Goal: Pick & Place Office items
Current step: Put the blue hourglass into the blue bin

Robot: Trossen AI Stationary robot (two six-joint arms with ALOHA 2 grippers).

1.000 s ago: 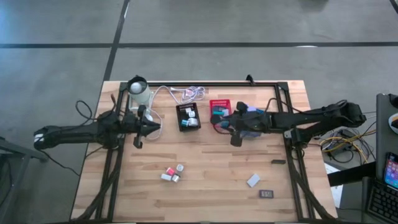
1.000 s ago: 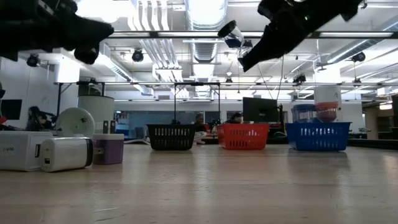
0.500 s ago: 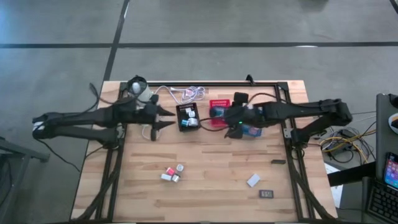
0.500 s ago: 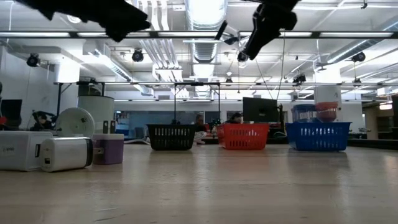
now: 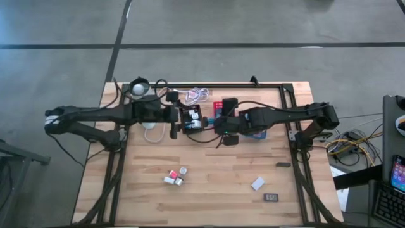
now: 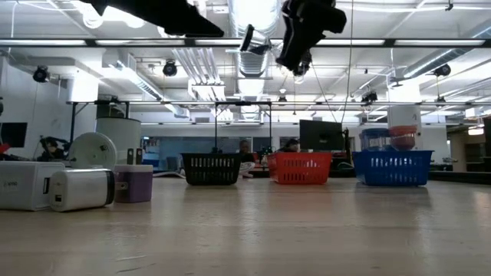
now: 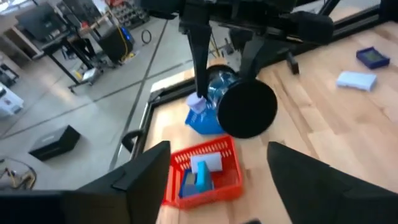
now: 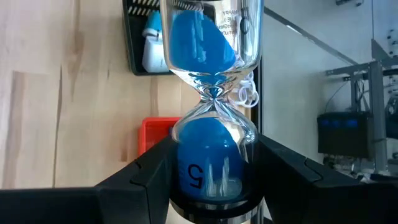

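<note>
Frame centre, high view: right gripper (image 5: pixel 223 125) holds a blue sand hourglass (image 8: pixel 208 93) between its fingers (image 8: pixel 149 177), jaws clamped on its lower bulb, above the red tray (image 5: pixel 223 106). Left of it, left gripper (image 5: pixel 174 116), jaws spread and empty, hovers beside the black tray (image 5: pixel 191 118).

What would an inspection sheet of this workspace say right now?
Surface: wooden table.
Job's things: small pieces clustered near the front; white block and dark rectangle front right; more in the black tray and red tray.
Clutter: white round device, back left.
Grippers: left gripper open, empty, beside the black tray; right gripper shut on an hourglass near the red tray.
Cables: white coil at the back; loose wires off the right edge.
Surroundings: grey floor.
</note>
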